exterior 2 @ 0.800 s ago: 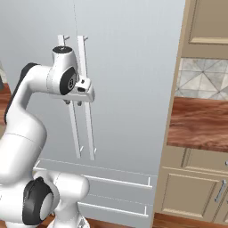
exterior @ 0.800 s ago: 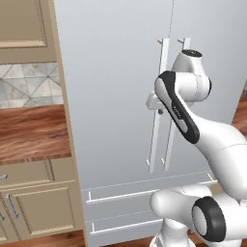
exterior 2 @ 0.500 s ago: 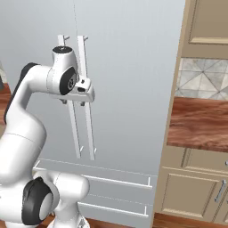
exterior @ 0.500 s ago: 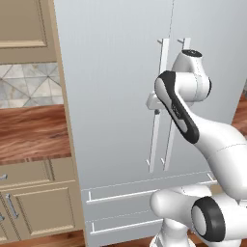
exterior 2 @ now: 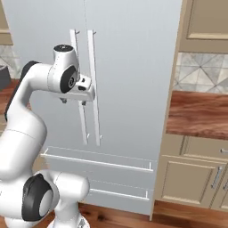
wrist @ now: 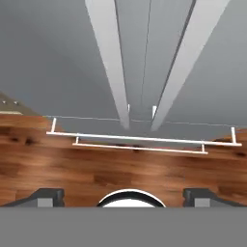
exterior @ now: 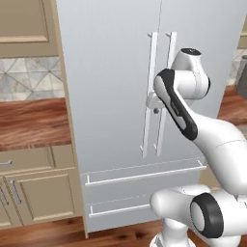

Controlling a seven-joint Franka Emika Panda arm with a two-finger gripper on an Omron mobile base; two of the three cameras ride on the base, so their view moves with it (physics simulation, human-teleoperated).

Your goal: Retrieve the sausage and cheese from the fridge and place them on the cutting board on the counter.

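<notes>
Left to right: reddish-brown wood-grain counter (exterior: 29, 123) over beige panelled cabinets (exterior: 38, 193); tall light-grey two-door fridge (exterior: 111, 72), both doors shut — sausage and cheese hidden from sight; the two-finger gripper (wrist: 123, 195), pincer spread wide and holding nothing, poised just before the long vertical bar handles (wrist: 113, 67), pointing down along them.

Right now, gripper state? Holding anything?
Gripper: open, holding nothing, near the fridge handles, doors closed.
</notes>
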